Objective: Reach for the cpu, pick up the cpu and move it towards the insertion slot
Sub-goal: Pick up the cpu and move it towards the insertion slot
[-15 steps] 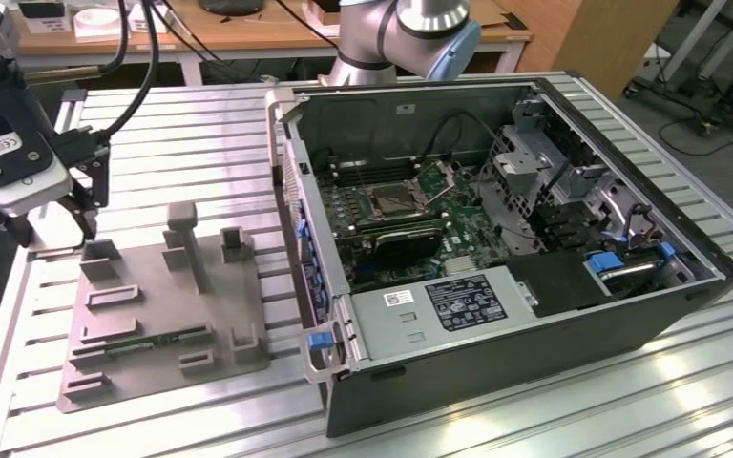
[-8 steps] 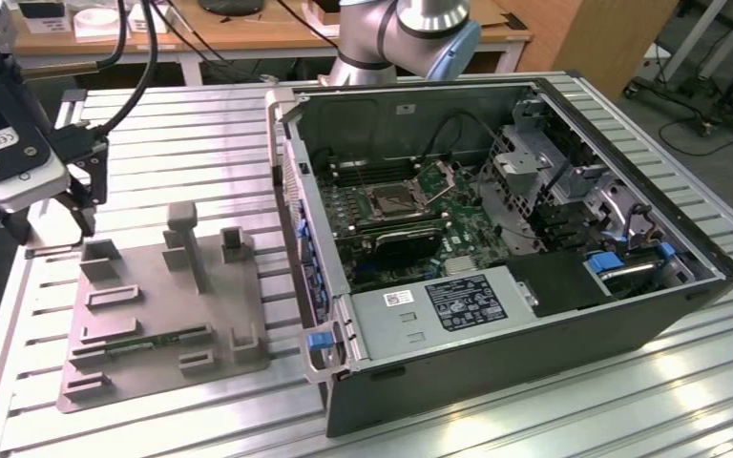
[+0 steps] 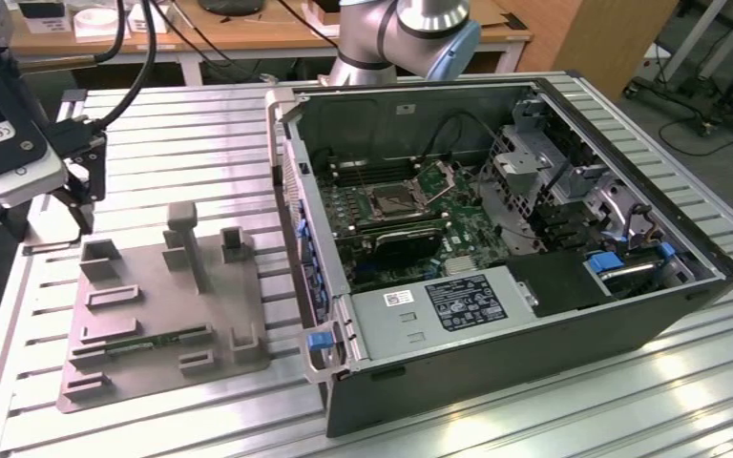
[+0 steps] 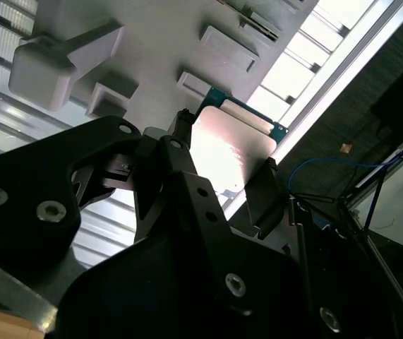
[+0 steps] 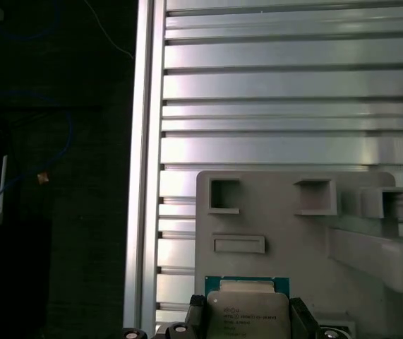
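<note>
The cpu (image 4: pixel 233 148), a thin square chip with a silver top and a green rim, sits between the two dark fingers (image 4: pixel 263 194) of my gripper (image 4: pixel 224 161), which is shut on it. The first wrist view shows the cpu (image 5: pixel 247 305) held over the near edge of the grey fixture plate (image 5: pixel 279 226). In the exterior view my gripper (image 3: pixel 80 212) hangs at the exterior view's far left, above the table beside the fixture plate (image 3: pixel 163 315). The insertion slot (image 3: pixel 399 200), a dark square socket with a metal frame, lies inside the open computer case, well off toward the exterior view's right.
The open computer case (image 3: pixel 538 329) stands on the ribbed aluminium table (image 3: pixel 176 143), its tall side wall (image 3: pixel 293 191) between my gripper and the socket. Upright grey posts (image 3: pixel 183 229) rise from the fixture plate, and a green memory stick (image 3: pixel 150 341) lies on it. The table's edge rail (image 5: pixel 145 176) runs close by.
</note>
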You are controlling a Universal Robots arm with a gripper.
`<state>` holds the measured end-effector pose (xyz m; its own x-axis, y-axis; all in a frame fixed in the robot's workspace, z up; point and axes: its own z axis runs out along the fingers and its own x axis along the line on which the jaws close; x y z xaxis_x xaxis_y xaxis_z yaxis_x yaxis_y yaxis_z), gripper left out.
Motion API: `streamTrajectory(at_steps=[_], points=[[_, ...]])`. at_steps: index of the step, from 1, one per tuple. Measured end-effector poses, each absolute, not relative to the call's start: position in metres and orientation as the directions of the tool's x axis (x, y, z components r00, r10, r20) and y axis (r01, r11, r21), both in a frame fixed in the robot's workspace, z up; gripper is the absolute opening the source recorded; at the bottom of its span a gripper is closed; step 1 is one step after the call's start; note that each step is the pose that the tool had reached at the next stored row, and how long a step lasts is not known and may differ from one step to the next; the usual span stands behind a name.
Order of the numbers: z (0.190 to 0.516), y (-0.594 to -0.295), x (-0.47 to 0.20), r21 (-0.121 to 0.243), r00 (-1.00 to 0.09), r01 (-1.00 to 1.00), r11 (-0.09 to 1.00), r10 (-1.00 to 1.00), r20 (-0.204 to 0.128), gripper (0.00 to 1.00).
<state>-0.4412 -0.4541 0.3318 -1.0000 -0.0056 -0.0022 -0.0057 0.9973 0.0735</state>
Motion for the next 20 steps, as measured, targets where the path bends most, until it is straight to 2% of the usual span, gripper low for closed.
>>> streamTrajectory(at_steps=[20], points=[[0.344,-0.454,-0.441,0.074,-1.000,-0.006,0.997,-0.006,-0.002,0.54]])
